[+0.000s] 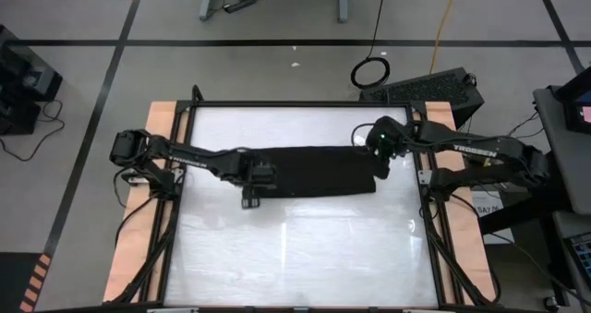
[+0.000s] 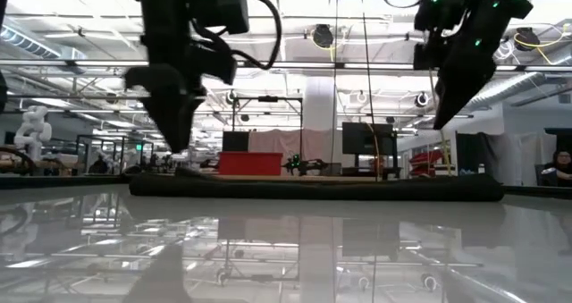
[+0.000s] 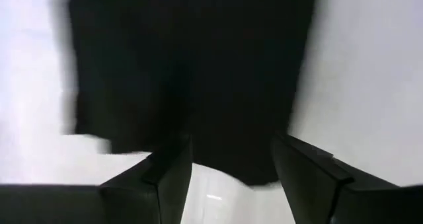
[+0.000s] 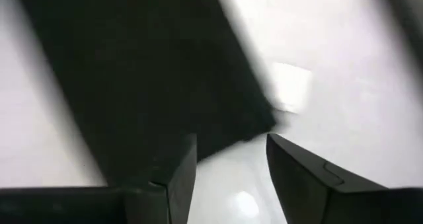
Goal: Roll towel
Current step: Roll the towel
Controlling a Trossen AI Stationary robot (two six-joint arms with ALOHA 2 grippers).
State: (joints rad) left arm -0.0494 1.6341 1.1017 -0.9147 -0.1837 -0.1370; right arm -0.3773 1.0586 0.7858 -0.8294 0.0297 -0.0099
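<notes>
From my remote seat I see the towel point(image 1: 319, 172) lying as a long, low black band across the middle of the white table point(image 1: 305, 248), already folded or partly rolled into a narrow strip. The left gripper point(image 1: 251, 198) sits at the strip's left end and the right gripper point(image 1: 380, 171) at its right end; in both wrist views the fingers stand apart with black cloth showing between the left ones and mostly bare table between the right, holding nothing, and the level view shows both raised clear above the cloth. I judge this a pause between passes of the roll: each end released, hands lifted. The next move calls for both grippers to come down on the same long edge together and turn it over evenly (a lopsided grip would likely skew the roll). Nothing else lies on the tabletop. Beyond it, a dark case point(image 1: 434, 90) and a coiled cable point(image 1: 370, 71) rest on the floor, well clear.
</notes>
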